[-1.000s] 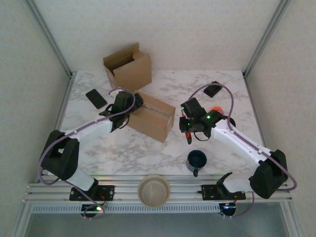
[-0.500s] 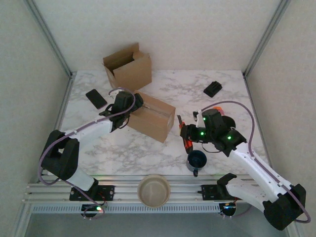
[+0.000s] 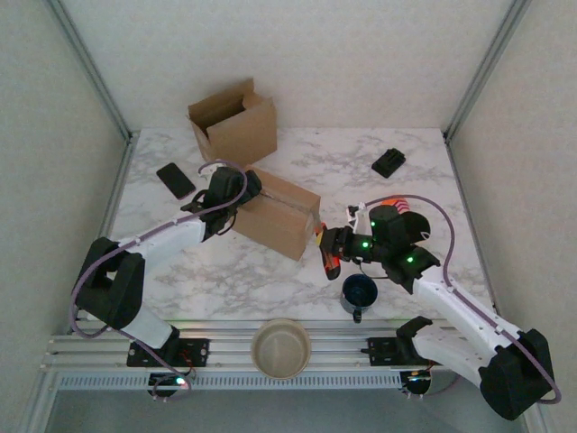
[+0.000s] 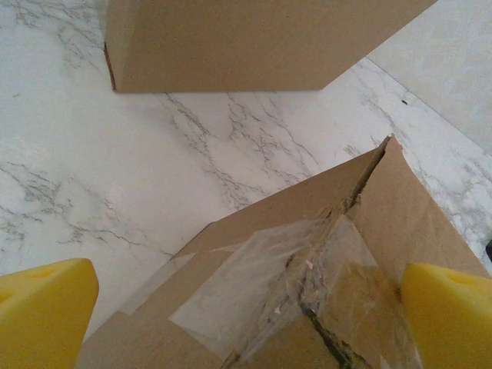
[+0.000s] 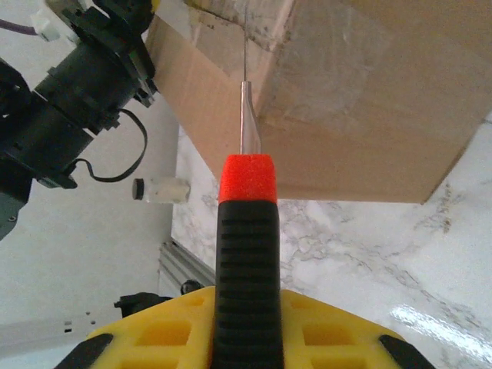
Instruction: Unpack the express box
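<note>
Beside the box (image 3: 281, 219), right gripper (image 3: 337, 244) grips a cutter (image 5: 246, 254) pointing boxward, perhaps touching; left gripper (image 4: 246, 307) wide.

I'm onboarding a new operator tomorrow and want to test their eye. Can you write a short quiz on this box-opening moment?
1. True or false: the right claw is shut on a bladed tool.
2. The tool's blade points at: A) the taped box; B) the mug; C) the bowl.
3. Fill in: the left claw stands ___ over the taped box's end.
Key: 1 true; 2 A; 3 open.
</note>
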Tool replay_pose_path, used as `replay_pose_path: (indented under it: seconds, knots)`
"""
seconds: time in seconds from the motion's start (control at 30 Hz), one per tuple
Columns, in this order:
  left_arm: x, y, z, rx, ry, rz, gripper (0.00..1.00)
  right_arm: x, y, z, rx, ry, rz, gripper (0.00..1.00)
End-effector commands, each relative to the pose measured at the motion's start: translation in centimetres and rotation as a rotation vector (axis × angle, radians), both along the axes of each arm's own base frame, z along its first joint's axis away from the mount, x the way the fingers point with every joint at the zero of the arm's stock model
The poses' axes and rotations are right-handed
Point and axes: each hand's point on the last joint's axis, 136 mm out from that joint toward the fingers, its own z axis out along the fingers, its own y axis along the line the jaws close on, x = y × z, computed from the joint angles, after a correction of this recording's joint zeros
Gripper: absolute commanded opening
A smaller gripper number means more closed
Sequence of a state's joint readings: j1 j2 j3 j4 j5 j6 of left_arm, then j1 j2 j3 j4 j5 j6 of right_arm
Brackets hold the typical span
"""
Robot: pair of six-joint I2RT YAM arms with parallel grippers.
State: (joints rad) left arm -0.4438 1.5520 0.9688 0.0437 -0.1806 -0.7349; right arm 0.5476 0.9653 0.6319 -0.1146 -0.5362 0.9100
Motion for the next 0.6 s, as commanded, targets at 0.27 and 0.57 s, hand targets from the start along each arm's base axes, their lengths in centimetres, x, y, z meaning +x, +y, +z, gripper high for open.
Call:
replay_pose_path:
  seconds: [0.27, 0.57]
  knots:
    - [-1.6, 1.0, -2.8, 0.055, 0.103, 0.026, 1.0, 0.7, -0.5, -0.3, 0.003, 0.01, -0.064, 0.0]
    - [-1.6, 1.0, -2.9, 0.055, 0.103, 0.027, 1.0, 1.1, -0.2, -1.0, 0.011, 0.03, -0.068, 0.0]
